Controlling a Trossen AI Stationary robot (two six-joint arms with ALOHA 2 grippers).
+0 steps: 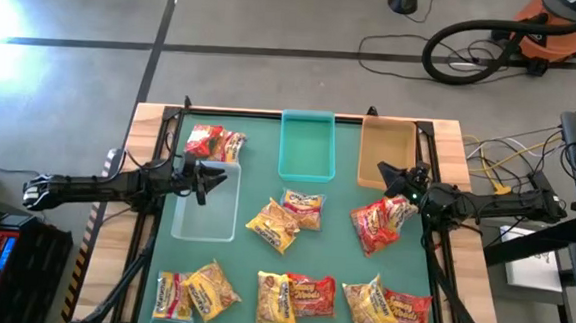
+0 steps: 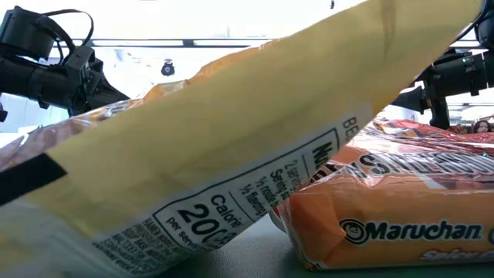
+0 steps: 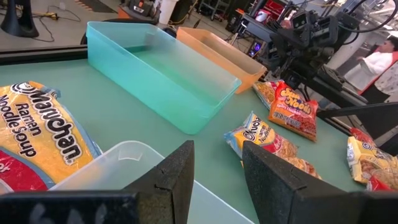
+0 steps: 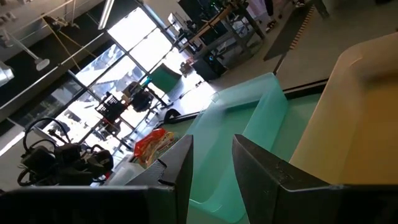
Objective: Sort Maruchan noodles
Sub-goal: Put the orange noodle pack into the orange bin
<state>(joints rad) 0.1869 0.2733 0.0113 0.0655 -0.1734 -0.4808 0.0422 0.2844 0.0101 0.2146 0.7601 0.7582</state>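
Note:
Maruchan noodle packets in yellow, red and orange lie flat on the green mat: two at the far left point(image 1: 215, 142), a pair in the middle point(image 1: 286, 217), red ones at the right point(image 1: 381, 223), several along the near edge point(image 1: 295, 296). My left gripper point(image 1: 217, 177) hangs open over the clear tray point(image 1: 205, 215), nothing between its fingers point(image 3: 217, 165). My right gripper point(image 1: 387, 176) stands open at the tan tray's point(image 1: 386, 147) near end, above the red packets, its fingers point(image 4: 211, 155) likewise around nothing. In the low view a yellow packet point(image 2: 231, 139) leans on an orange one point(image 2: 401, 216).
A teal tray point(image 1: 307, 143) stands between the clear and tan trays at the far side. Wooden table borders point(image 1: 111, 271) frame the mat. Cables and a vacuum point(image 1: 536, 31) lie on the floor beyond the table. A person point(image 3: 379, 62) stands in the room behind.

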